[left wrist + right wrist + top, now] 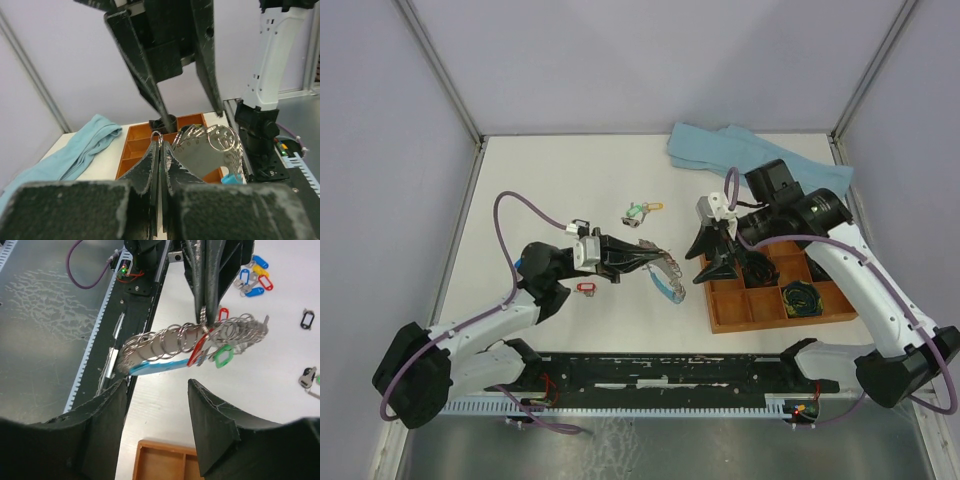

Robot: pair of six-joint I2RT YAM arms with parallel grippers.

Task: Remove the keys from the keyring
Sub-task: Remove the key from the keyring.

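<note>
1. The left hand is clamped shut on one small ring of the keyring, which juts out past its fingertips.
2. The right hand stands partly open and holds nothing, just beyond the keyring's far side.
3. Keys with red and green tags dangle from the keyring just ahead of the right hand's fingers.
4. An orange tray lies under and behind the right hand.
5. Loose keys lie on the desk to one side of the left hand.

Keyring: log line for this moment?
left gripper: shut on keyring | right gripper: open, facing keyring | keys: some loose on table
</note>
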